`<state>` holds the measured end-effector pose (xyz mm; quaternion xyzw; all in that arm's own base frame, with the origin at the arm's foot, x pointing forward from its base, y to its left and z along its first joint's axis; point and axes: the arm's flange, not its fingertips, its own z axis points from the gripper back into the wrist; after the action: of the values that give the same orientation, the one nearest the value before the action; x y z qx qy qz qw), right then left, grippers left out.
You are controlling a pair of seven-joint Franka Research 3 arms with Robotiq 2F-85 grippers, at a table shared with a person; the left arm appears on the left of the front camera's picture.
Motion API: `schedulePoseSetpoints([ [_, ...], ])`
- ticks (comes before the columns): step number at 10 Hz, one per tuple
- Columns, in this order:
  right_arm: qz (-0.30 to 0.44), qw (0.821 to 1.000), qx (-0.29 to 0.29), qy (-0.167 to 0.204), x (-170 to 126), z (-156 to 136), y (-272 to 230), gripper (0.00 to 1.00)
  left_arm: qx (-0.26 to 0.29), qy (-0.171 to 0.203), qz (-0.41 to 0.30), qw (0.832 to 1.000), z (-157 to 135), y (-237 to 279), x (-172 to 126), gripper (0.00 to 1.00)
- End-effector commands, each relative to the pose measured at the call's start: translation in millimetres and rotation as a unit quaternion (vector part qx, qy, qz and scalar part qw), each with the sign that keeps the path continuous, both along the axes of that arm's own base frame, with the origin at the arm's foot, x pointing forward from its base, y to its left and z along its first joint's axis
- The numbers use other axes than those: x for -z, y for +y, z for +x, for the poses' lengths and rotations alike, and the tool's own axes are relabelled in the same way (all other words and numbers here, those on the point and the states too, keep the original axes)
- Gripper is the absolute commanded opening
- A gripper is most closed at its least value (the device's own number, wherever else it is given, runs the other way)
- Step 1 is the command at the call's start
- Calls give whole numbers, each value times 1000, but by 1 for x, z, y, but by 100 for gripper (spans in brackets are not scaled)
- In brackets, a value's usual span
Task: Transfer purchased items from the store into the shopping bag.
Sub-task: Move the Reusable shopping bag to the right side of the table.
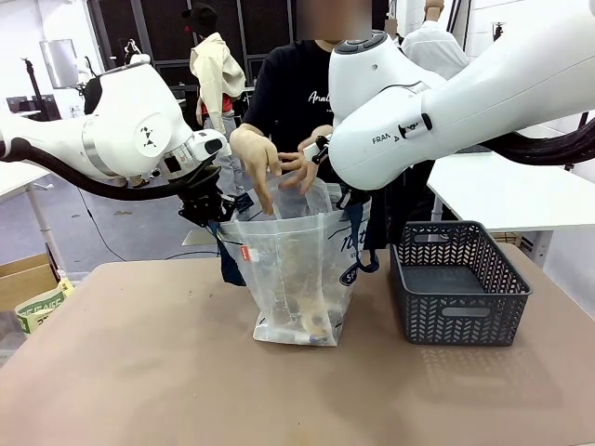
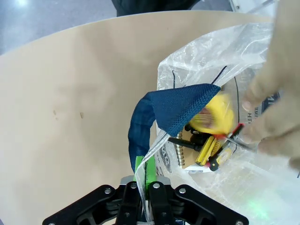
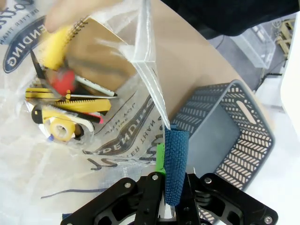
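The left gripper [image 2: 142,171] is pinching the shopping bag [image 1: 288,265] at its rim and the right gripper [image 3: 168,161] is clamping its navy handle [image 3: 177,143], holding the mouth open mid-table. The purchased items [image 2: 211,140] are lying inside, at two o'clock from the left gripper. The person's hand [image 1: 257,165], nearest them, is reaching in from twelve.

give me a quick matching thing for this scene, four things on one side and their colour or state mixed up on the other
Things:
1. shopping bag
2. basket
3. left gripper
4. person's hand

Descriptions:
A. dark grey mesh, beside the bag on the robot's right
B. shut on the bag's rim
C. reaching down into the bag's open top
D. translucent whitish, with navy strap handles

Pairs: 1-D, 2-A, 3-B, 4-C
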<state>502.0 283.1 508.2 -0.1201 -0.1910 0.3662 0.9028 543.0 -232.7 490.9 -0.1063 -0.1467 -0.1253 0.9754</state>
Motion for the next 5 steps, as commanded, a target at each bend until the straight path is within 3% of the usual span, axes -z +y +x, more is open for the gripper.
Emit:
schedulePoseSetpoints([
  [1, 0, 1000, 2, -1, -1, 1, -2, 0, -2, -1, 0, 1000, 1, 2, -1, 0],
  [5, 0, 1000, 2, -1, -1, 1, -2, 0, -2, -1, 0, 1000, 1, 2, -1, 0],
])
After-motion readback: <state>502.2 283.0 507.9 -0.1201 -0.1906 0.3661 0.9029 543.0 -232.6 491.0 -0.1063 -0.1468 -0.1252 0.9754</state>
